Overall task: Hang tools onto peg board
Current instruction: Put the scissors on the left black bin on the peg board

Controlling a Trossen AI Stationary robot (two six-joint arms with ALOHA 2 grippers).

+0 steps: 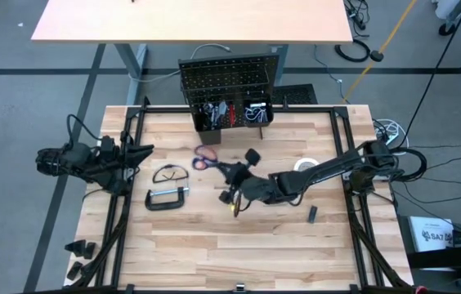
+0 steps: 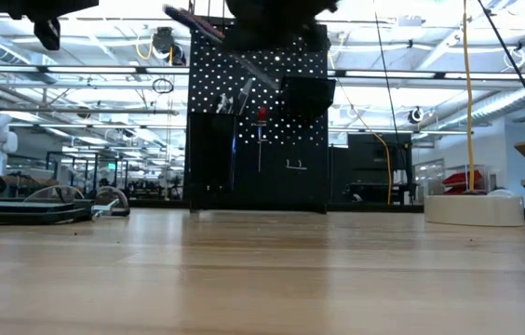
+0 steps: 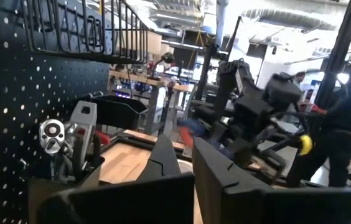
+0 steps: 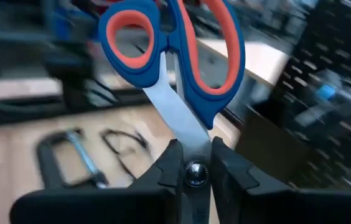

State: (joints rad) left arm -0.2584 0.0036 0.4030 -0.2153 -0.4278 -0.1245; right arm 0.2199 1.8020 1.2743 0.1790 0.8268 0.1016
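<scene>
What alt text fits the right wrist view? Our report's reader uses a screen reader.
The right claw is shut on blue-and-orange-handled steel scissors at their pivot, handles pointing away. Beyond them, a black metal C-clamp and clear safety glasses lie on the pale wooden tabletop.

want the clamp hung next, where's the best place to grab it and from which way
Probably the long straight spine of the clamp, from straight above. It lies flat on the table with the spine along its near edge, clear of the safety glasses. The right gripper would first need to hang the scissors it holds.
</scene>
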